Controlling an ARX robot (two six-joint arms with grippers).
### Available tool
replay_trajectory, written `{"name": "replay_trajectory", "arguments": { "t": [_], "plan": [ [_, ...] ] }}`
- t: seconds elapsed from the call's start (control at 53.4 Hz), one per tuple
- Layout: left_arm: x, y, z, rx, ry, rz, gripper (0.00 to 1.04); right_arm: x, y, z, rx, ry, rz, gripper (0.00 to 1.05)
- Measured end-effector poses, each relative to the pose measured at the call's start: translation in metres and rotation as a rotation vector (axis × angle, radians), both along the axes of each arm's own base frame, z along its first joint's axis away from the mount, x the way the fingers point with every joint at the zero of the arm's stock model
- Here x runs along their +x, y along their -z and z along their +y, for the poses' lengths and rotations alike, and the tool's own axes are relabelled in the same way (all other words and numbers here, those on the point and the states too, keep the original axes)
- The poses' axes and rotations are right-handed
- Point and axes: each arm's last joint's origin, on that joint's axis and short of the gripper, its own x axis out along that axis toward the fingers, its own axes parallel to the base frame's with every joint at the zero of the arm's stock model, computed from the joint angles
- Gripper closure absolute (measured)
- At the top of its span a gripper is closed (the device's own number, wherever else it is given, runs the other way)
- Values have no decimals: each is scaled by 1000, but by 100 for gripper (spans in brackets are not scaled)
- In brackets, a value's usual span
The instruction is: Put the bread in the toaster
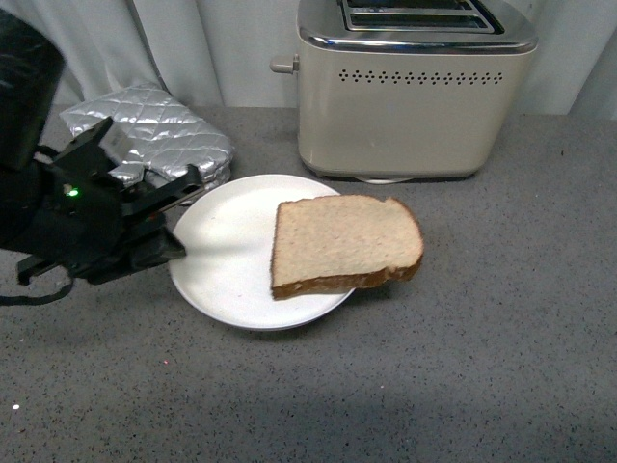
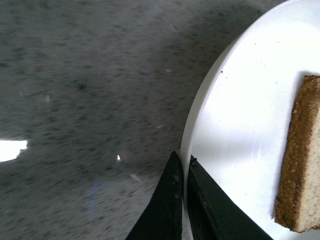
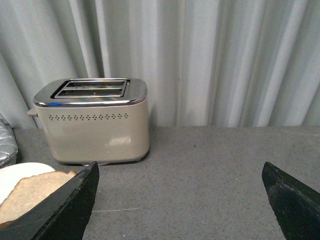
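A slice of light-brown bread (image 1: 344, 243) lies on the right half of a round white plate (image 1: 227, 256), its corner overhanging the rim. My left gripper (image 1: 178, 220) is shut on the plate's left rim; in the left wrist view its black fingers (image 2: 170, 200) pinch the plate (image 2: 240, 125) edge, with the bread (image 2: 302, 165) crust at the side. The beige toaster (image 1: 415, 92) with chrome top and two slots stands behind the plate. My right gripper (image 3: 180, 172) is open above bare counter, the toaster (image 3: 92, 122) and bread (image 3: 32, 192) off to one side; it is out of the front view.
A silver quilted oven mitt (image 1: 154, 135) lies behind my left arm, left of the toaster. Grey speckled counter (image 1: 482, 367) spreads to the right and front. A pleated white curtain (image 3: 215, 60) hangs behind everything.
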Motion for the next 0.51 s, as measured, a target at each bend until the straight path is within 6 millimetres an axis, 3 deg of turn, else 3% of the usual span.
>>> {"name": "replay_trajectory", "arguments": {
  "t": [0.187,0.393,0.506],
  "plan": [
    [11,10,-48,-32,34,25,102,0,0,0,0,0,0,10],
    [19,24,-115,-43,100,48,102,0,0,0,0,0,0,10],
    [19,27,-129,-40,113,64,102,0,0,0,0,0,0,10]
  ]
}}
